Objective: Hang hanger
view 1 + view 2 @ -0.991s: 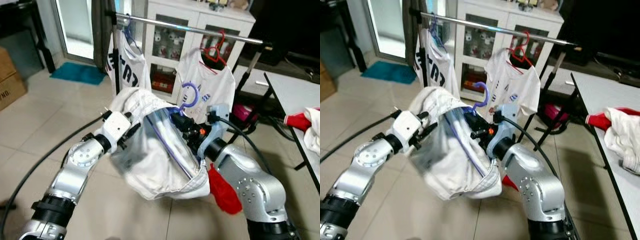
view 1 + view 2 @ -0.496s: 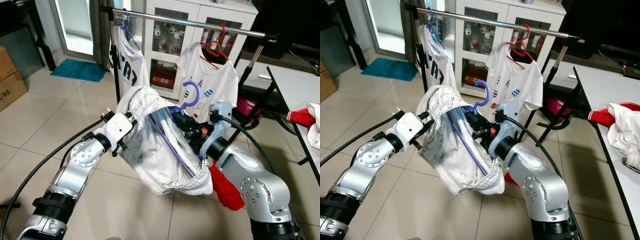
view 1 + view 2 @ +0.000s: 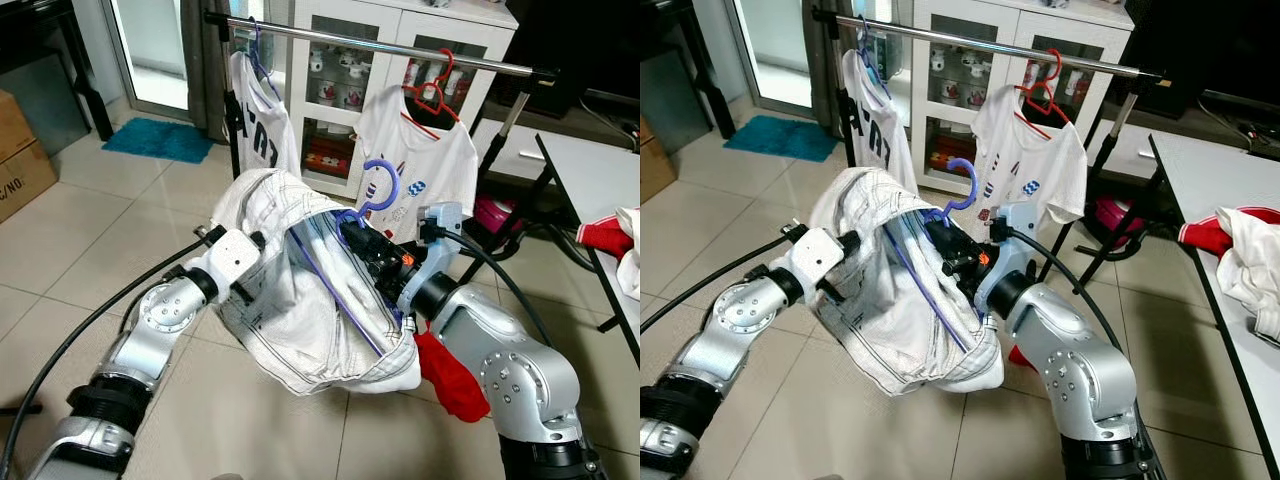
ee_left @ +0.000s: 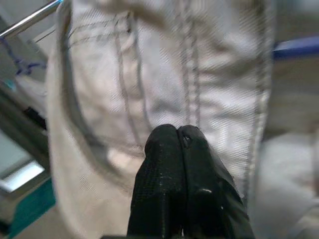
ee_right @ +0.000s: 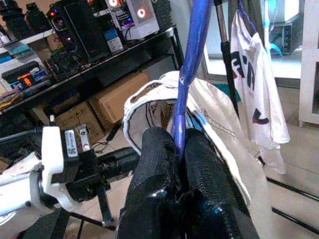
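A tiled room, with a rail [image 3: 400, 48] across the back carrying two hung shirts. The right hand [image 3: 358, 238] is clamped on the purple hanger [image 3: 378, 190], which bears a white garment [image 3: 310, 290]; the left hand [image 4: 179, 144] is pinched together on its cloth. Against half a second ago the bundle sits slightly lower and the garment spread wider — the hook remains well short of the rail, so the lift is still to come.

Blue hanger, white shirt, black fingers

The hanger [image 3: 378, 190] is violet-blue; the shirt [image 3: 310, 290] on it is white with grey stitching. Both hands, left hand [image 4: 179, 149] and right hand [image 5: 178, 149], have black fingers on silver arms. The rail's [image 3: 400, 48] shirts are white: one on a red hanger [image 3: 432, 95], with blue print.
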